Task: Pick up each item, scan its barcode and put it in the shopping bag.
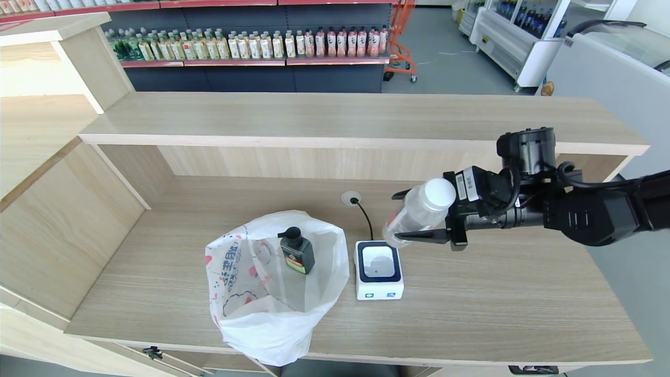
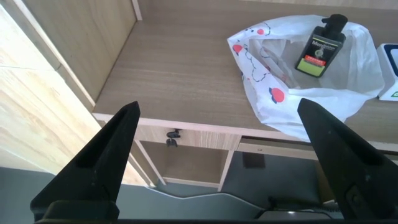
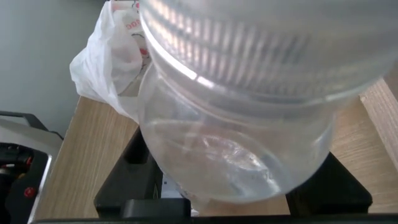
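My right gripper (image 1: 416, 215) is shut on a clear plastic bottle (image 1: 417, 212) with a white cap, held tilted just above the far right corner of the white barcode scanner (image 1: 379, 269). Seen from the right wrist, the bottle (image 3: 242, 118) takes up most of the picture. A white shopping bag (image 1: 275, 285) lies open at the counter's front edge, left of the scanner, with a dark pump bottle (image 1: 297, 252) inside. My left gripper (image 2: 221, 155) hangs open off the counter's front left, with the bag (image 2: 311, 74) and pump bottle (image 2: 320, 50) beyond it.
The wooden counter (image 1: 497, 293) has a raised back ledge and a side wall on the left. A black cable (image 1: 365, 214) runs from the scanner to a grommet at the back. Bare counter lies right of the scanner.
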